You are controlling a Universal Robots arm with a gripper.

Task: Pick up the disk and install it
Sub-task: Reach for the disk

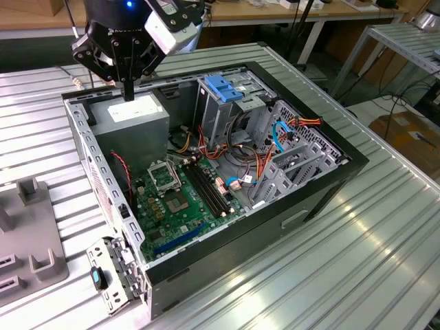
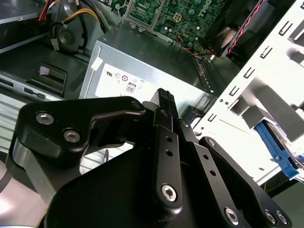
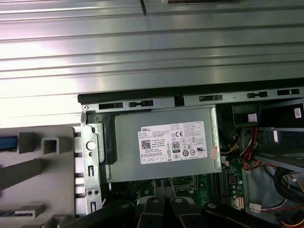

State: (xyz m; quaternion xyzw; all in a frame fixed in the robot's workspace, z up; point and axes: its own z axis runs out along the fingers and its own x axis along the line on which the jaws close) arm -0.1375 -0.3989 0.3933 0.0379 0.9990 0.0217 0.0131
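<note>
The disk's bright blue carrier frame (image 1: 223, 86) lies on the grey fixture block outside the open computer case, past the left edge of the exterior view. A blue edge of it (image 2: 278, 148) shows in the second wrist view beside the fixture's ribs. My black gripper (image 1: 128, 91) hangs over the case's far left corner, just above the big grey box with a white label (image 1: 130, 117). It is well to the right of the disk, which is out of sight in the exterior view. Its fingers (image 2: 164, 97) are pressed together with nothing between them, and the grey box (image 3: 164, 142) lies below.
The case (image 1: 323, 185) lies on a ribbed aluminium table (image 1: 385, 234). Inside it are the green motherboard (image 1: 182, 199), red and orange cables (image 1: 265, 161) and tilted metal brackets (image 1: 295, 161). A grey fixture block (image 1: 31, 234) sits at the exterior view's left, and a loose metal bracket (image 1: 110, 271) lies by the case's near corner.
</note>
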